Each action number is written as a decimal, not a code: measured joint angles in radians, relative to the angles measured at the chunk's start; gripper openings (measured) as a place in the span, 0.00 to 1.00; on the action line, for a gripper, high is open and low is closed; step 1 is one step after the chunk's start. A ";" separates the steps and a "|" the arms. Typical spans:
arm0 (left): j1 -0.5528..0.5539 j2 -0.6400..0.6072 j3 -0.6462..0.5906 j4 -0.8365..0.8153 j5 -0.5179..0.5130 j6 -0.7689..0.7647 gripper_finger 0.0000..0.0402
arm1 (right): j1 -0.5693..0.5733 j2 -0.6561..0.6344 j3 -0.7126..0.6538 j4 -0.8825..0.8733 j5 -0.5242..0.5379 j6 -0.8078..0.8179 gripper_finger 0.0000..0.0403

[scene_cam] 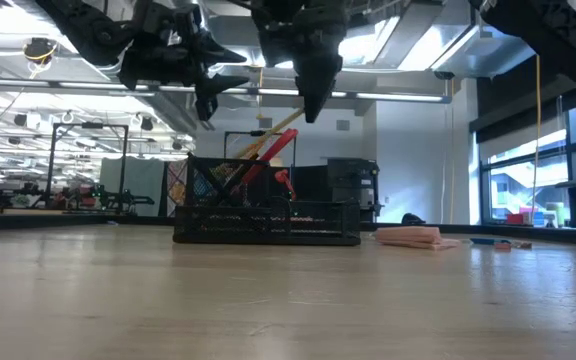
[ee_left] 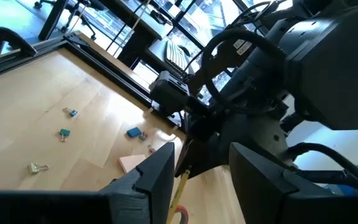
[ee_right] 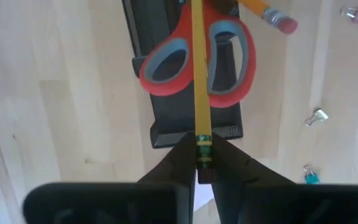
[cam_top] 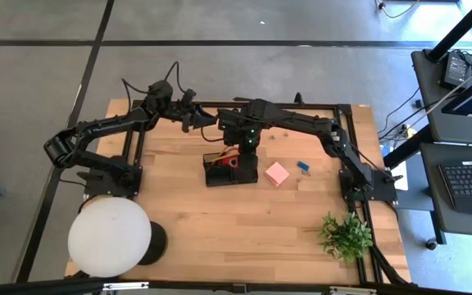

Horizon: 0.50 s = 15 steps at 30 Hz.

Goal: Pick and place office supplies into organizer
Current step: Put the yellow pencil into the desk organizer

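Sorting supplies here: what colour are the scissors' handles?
Red with grey inner rims, on the scissors in the black organizer; right wrist view.

A big white round lamp (cam_top: 109,237) sits at one table corner (a green plant (cam_top: 345,235) at another).

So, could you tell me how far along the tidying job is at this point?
Done: the red-handled scissors and one pencil already stand in the organizer. In hand: the right gripper pinches a yellow pencil above the organizer; the left gripper waits open beside it. Left: the pink sticky-note block, the small blue piece and scattered clips lie on the table.
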 joint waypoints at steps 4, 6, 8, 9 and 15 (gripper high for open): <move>0.000 0.000 0.000 0.000 0.000 0.000 0.37 | 0.000 -0.007 0.004 0.002 0.000 0.000 0.11; 0.000 0.000 0.000 0.000 0.000 0.000 0.37 | 0.000 -0.006 0.004 0.003 0.000 0.000 0.12; 0.000 0.000 0.000 0.000 0.000 0.000 0.37 | 0.000 -0.006 0.004 0.003 -0.001 0.000 0.12; 0.000 0.000 0.000 0.000 0.000 0.000 0.37 | 0.000 -0.006 0.004 0.004 -0.001 0.000 0.12; 0.000 0.000 0.000 0.000 0.000 0.000 0.37 | 0.000 -0.006 0.004 0.009 -0.001 0.000 0.12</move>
